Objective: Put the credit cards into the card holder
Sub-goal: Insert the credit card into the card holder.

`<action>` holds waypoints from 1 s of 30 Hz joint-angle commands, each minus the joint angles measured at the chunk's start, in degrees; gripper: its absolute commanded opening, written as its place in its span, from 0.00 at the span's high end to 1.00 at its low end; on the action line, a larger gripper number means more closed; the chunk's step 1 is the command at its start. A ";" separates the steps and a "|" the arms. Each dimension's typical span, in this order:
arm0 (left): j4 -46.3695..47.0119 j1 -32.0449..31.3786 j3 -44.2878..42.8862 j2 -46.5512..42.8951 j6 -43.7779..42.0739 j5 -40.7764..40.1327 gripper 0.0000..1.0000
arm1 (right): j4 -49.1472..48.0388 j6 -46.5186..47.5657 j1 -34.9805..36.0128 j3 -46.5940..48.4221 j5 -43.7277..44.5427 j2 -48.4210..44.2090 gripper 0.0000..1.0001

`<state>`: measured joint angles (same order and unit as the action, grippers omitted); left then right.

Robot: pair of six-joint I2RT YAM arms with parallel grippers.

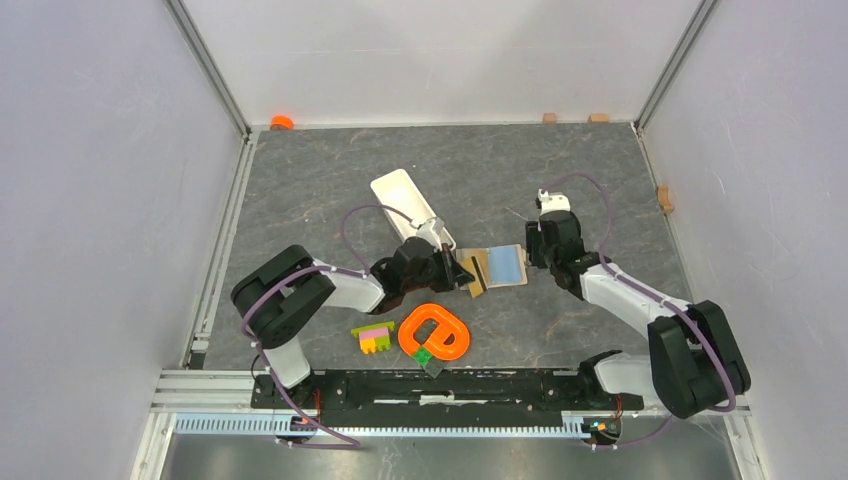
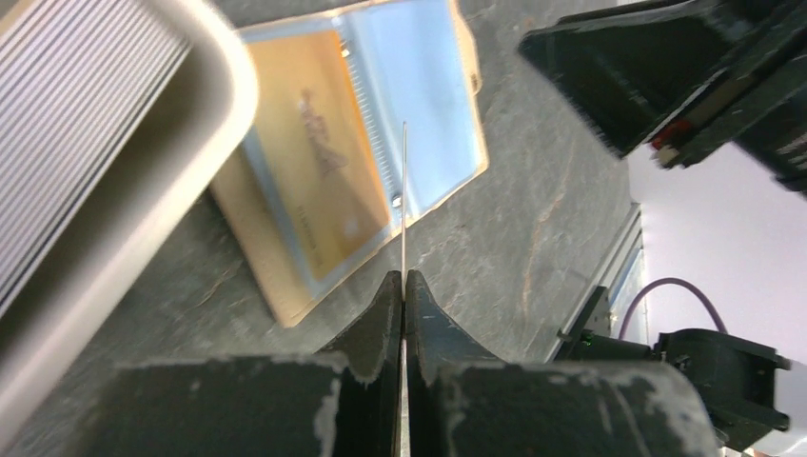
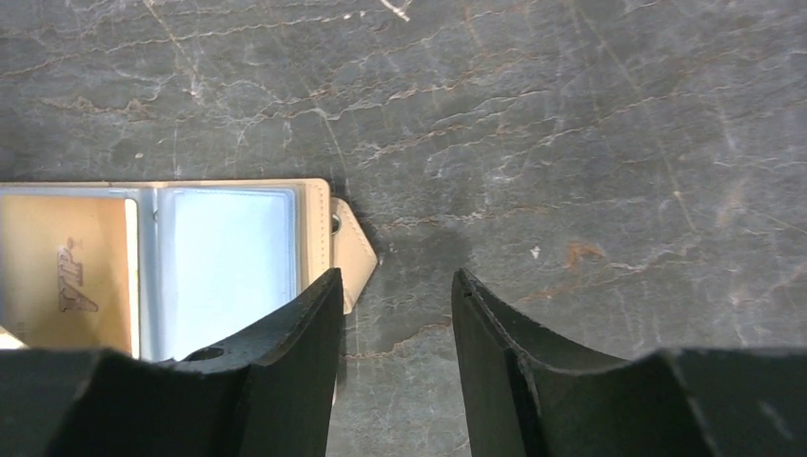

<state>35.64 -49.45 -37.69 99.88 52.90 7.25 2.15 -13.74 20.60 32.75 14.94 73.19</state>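
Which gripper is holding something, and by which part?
The left gripper pinches a thin card, seen edge-on, by its near edge. The right gripper is open and grips nothing.

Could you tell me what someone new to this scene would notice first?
The open card holder lies mid-table with both grippers meeting at it. The left gripper is shut on a thin card seen edge-on above it; the right gripper stands open by the clasp tab. On the near side lies a bright orange ring.
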 commanded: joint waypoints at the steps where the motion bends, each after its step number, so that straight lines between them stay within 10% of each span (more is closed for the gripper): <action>1: -0.30 0.32 -5.07 1.21 -1.03 1.56 0.98 | -3.93 -0.28 -0.76 0.11 -7.09 1.56 0.48; 21: -4.95 4.89 -13.02 9.92 -2.10 10.86 0.98 | -5.05 0.72 -2.71 -2.98 -21.49 4.24 0.32; 30: -6.46 5.64 -13.89 11.31 -3.13 11.95 0.98 | -4.48 0.85 -2.74 -3.53 -19.93 6.05 0.39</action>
<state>30.85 -44.31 -50.06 110.21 52.75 18.11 -1.63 -13.45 18.09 29.50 -5.56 78.06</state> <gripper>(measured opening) 0.035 0.627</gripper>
